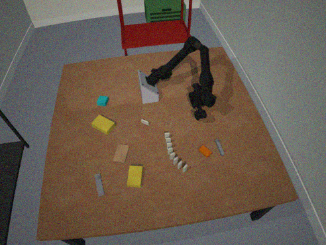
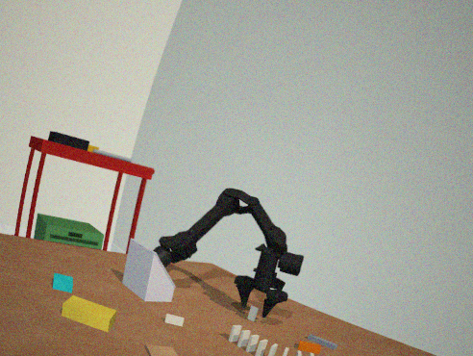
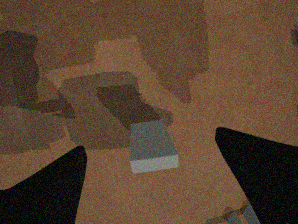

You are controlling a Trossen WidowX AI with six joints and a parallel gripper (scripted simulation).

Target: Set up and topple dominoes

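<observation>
A curved row of several white dominoes (image 1: 169, 145) (image 2: 235, 333) stands upright at mid-table; a few show at the lower right edge of the wrist view (image 3: 233, 218). One loose white domino (image 1: 144, 122) (image 2: 174, 319) lies on its side left of the row's far end. Another domino (image 2: 253, 314) (image 3: 154, 141) stands apart beyond the row, toward the arm; in the top view the gripper hides it. My gripper (image 1: 200, 114) (image 2: 255, 311) (image 3: 151, 144) is open and points down at this domino, with a fingertip on either side and gaps between; it holds nothing.
An orange block (image 1: 205, 151) (image 2: 310, 347) and a grey bar (image 1: 219, 147) (image 2: 322, 342) lie right of the row. Yellow blocks (image 1: 103, 124) (image 1: 135, 176), a tan block (image 1: 121, 153), a cyan block (image 1: 103, 100) and another grey bar (image 1: 99, 185) lie left. A pale wedge (image 1: 150, 95) stands by the arm's base.
</observation>
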